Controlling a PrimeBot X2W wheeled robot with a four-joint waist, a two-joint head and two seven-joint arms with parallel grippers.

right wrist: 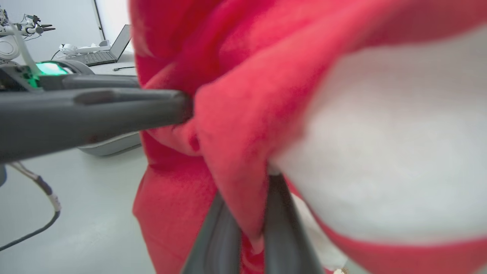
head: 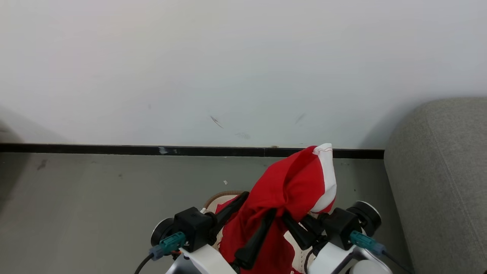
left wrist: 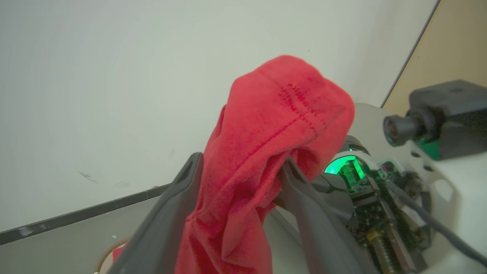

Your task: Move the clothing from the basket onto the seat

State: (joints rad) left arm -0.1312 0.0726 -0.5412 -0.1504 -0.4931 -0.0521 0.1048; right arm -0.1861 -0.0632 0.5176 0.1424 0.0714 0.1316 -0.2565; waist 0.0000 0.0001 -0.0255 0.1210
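Note:
The clothing (head: 293, 190), bright red with a white panel, hangs bunched above the basket (head: 220, 196), of which a strip of brown rim shows behind my arms. My right gripper (head: 288, 217) is shut on a fold of it; in the right wrist view its fingers (right wrist: 279, 228) pinch red fabric (right wrist: 228, 152). My left gripper (head: 259, 203) stands open, and the cloth (left wrist: 266, 125) drapes between its spread fingers (left wrist: 190, 171) without being clamped. The grey seat (head: 437, 171) stands at the right, apart from both grippers.
A white wall with a black skirting strip (head: 190, 150) runs across behind the basket, above grey floor (head: 95, 198). The basket rim (left wrist: 108, 249) also shows low in the left wrist view. A laptop (right wrist: 102, 53) sits far off in the right wrist view.

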